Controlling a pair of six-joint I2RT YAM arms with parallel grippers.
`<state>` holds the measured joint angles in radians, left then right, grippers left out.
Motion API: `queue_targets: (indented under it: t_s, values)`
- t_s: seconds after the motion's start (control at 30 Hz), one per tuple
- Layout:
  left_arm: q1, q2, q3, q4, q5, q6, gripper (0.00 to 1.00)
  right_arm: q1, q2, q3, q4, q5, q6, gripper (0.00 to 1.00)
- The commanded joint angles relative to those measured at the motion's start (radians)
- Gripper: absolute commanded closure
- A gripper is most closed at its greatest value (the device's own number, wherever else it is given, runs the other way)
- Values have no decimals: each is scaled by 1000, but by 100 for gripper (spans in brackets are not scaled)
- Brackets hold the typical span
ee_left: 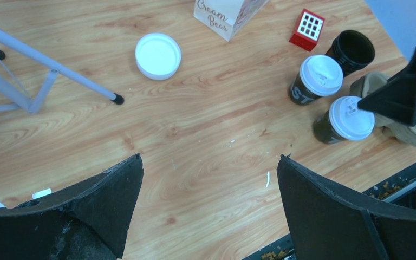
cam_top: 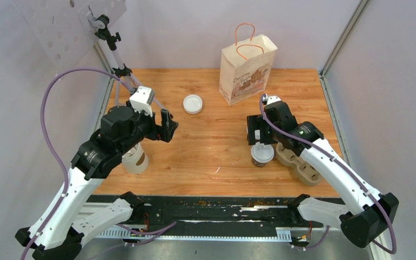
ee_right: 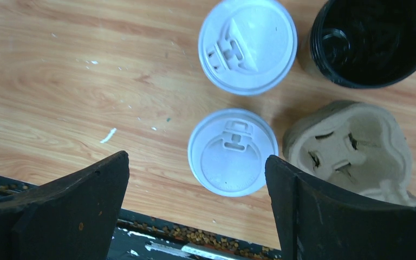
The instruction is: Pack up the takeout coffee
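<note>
Wood-grain table (cam_top: 211, 157) boxed in by plain grey walls (cam_top: 184, 27), w/ a printed paper bag (cam_top: 247, 73) upright at the far edge & a loose lid (cam_top: 193, 103) flat on the table to its left. Both coffees are on the R side, standing on the table w/ white sip lids on. The near coffee cup (ee_right: 232, 153) is straight under the R wrist cam, and the far coffee cup (ee_right: 247, 46) is just beyond it, a thin gap b/w them. A lidless black cup (ee_right: 374, 40) stands beside the far one. A pulp carrier (ee_right: 352, 151) lies just beside the near one; touching or not, can't tell. The carrier pockets that show are empty, and the bag's inside is hidden. R jaws are spread wide & grip nothing, hanging above the near cup w/ one finger to each side of it in the wrist view. L jaws are also wide open & empty, up over the left-middle of the table, well apart from the coffees. A pale cup (cam_top: 135, 161) stands under the L arm, & a small red block (ee_left: 306, 29) sits near the bag. Judgement: no coffee is packed yet, and the step in hand looks like pickup of the near cup. Next move prob. calls for a straight drop so the fingers land on the paper wall below the lid rim. Then a gentle close (a hard squeeze could buckle the wall or pop the lid), a lift kept upright, & a short carry to a carrier pocket. Watch the right-hand finger: its way down runs close to the carrier's edge.
</note>
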<state>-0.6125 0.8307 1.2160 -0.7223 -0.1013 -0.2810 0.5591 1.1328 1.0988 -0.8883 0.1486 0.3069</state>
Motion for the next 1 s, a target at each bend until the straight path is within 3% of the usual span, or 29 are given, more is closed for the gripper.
queue_targets:
  t_s: [0.0,0.3,0.53,0.7,0.83,0.97]
  values:
    - [4,50,51,-45,11,36,0,-4,-9,91,79,8,-28,5]
    - [5,157,68,12,90,32,0,-5,108,280,162,59,-102,4]
    - [5,237,118,68,207,37,0,-23,277,443,350,52,-353,5]
    - [4,222,98,21,228,57,0,-35,407,624,378,-8,-492,11]
    - [4,187,66,-23,238,68,0,-63,484,728,401,82,-481,15]
    - [4,127,4,-14,253,46,0,-141,534,775,468,77,-350,18]
